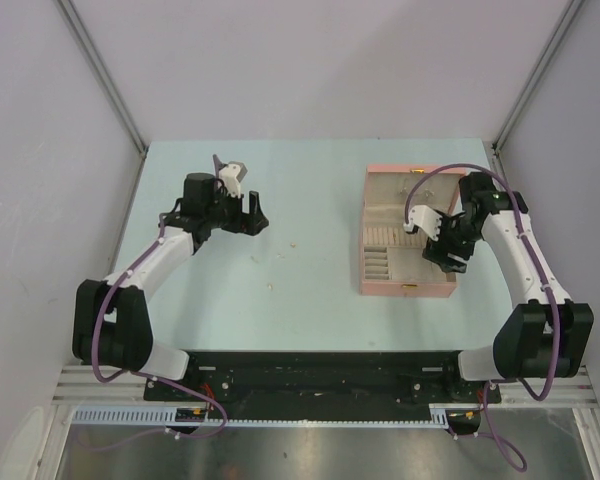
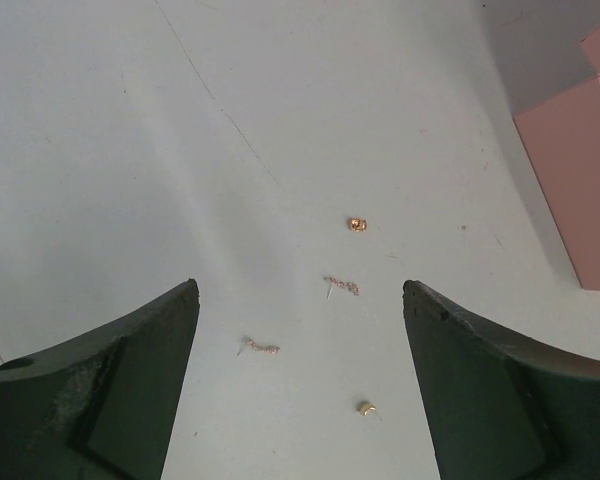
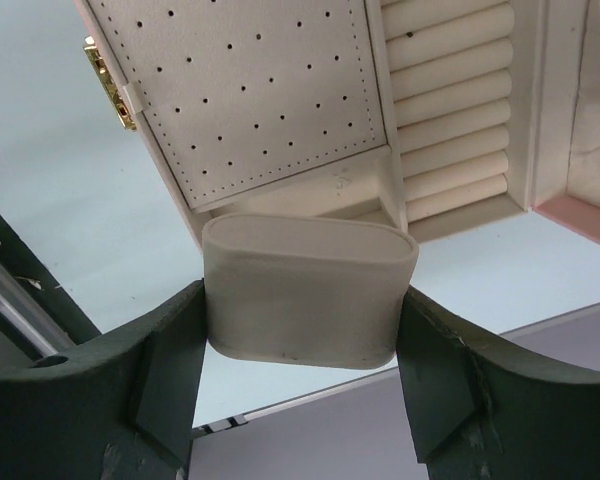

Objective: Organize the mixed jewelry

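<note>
The bench (image 2: 130,150) is a matt pale-blue sheet, smooth but hair-scratched and scuffed. On it, two studs (image 2: 357,224) glint like polished gold metal; two thin chain bits (image 2: 342,286) look duller. The cream piece (image 3: 308,290) looks like soft matt leatherette, as does the perforated, stitched panel (image 3: 250,90) of the matt pink box (image 2: 575,180). Its clasp (image 3: 105,75) is glossy gold metal. The jaws are dark matt plastic, scuffed.

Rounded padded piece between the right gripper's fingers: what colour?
The rounded padded piece is cream; right wrist view.
</note>
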Controlling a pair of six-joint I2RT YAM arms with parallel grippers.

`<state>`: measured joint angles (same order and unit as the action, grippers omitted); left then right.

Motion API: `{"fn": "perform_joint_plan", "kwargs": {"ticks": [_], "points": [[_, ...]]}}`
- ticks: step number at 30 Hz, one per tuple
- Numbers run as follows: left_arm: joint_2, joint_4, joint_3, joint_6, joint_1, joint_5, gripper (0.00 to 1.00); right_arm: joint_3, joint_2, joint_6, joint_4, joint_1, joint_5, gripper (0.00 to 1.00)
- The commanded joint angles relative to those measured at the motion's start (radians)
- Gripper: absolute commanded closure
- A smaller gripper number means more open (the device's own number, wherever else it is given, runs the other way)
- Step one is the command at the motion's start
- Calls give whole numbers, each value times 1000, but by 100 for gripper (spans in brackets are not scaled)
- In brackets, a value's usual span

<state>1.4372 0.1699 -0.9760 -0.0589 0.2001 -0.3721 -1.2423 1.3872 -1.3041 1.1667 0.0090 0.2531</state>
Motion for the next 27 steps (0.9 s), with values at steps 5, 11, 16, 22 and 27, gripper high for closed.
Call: {"fn": "perform_joint_plan", "kwargs": {"ticks": [5,11,16,22,27], "points": [[2,-20,-13,27,-7,-8,13,24,18,-203,-44,-47,40,56],[9,-21,-13,30,-7,-4,13,27,55,-291,-29,-70,58,57],[15,-20,-13,30,-7,2,13,38,67,-342,-24,-70,75,57],[15,-21,-13,33,-7,9,13,49,76,-383,-19,-69,83,59],[17,-23,-13,33,-8,10,13,79,76,-412,-15,-69,66,59]]}}
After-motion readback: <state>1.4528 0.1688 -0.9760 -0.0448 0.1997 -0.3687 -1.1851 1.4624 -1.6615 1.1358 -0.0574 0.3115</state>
